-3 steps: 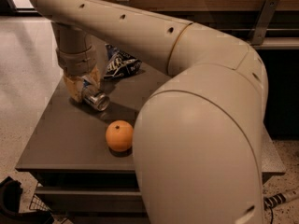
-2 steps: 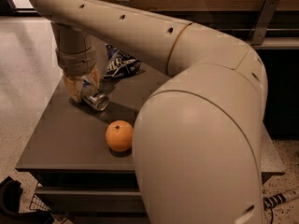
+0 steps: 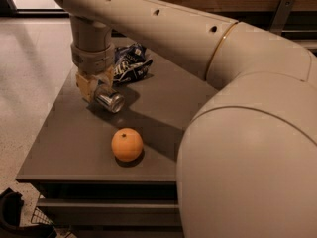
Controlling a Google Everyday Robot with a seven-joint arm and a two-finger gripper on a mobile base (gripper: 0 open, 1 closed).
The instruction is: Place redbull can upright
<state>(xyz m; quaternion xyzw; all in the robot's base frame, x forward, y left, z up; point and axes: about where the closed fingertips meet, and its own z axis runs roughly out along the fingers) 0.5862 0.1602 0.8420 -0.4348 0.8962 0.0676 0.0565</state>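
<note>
The tool hangs down from the big tan arm, low over the far part of the tabletop. Its two fingers are clamped on the redbull can. The can is on its side in the tool, not standing up. Its shiny round end sticks out from the tool and points toward the camera. I cannot tell if the can touches the tabletop. A dark shadow lies right under it. An orange sits on the tabletop in front of the tool, closer to the camera and apart from the can. A crinkly blue and white snack bag lies just behind the tool.
</note>
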